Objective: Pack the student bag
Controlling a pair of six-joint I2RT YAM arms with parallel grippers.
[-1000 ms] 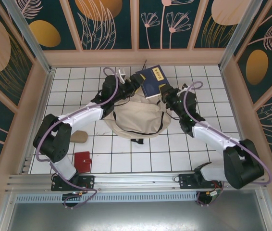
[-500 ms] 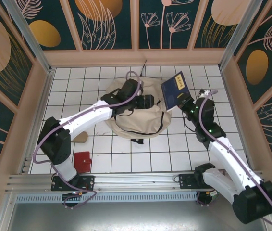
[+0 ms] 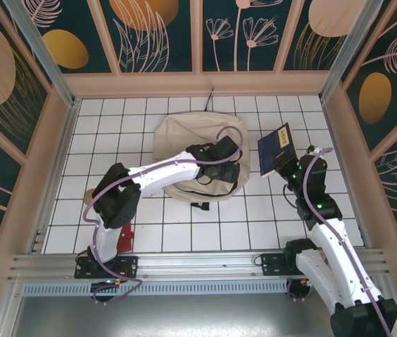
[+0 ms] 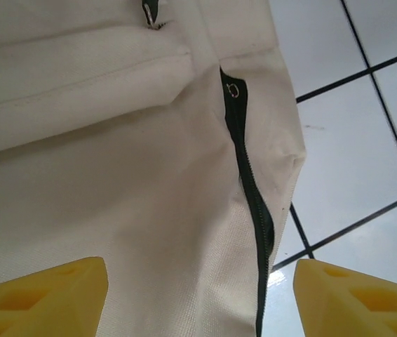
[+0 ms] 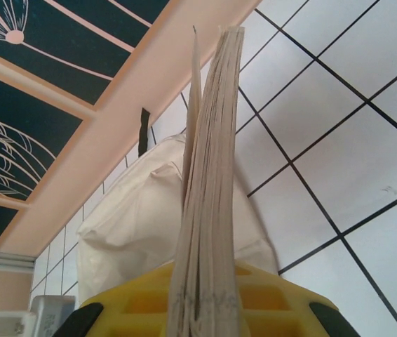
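the large soft cream fabric backpack [image 3: 177, 133] lies mid-table on the white tiled table [image 3: 254, 217], nearer the far wall, with a black zipper [image 4: 251, 189] running down its right side seam. the left arm stretches across it, and the left end effector [image 3: 221, 156] hangs over the bag's right part, its yellow fingers [image 4: 44, 298] spread wide with nothing between them. just right of the bag, the right end effector [image 3: 287, 166] is clamped on a flat navy-blue book with a yellow label [image 3: 274, 147]; the label's print is too small to read. a small red flat item [image 3: 123, 237] lies by the left arm's base. bare tiles lie open to the left, to the right and in front of the bag.
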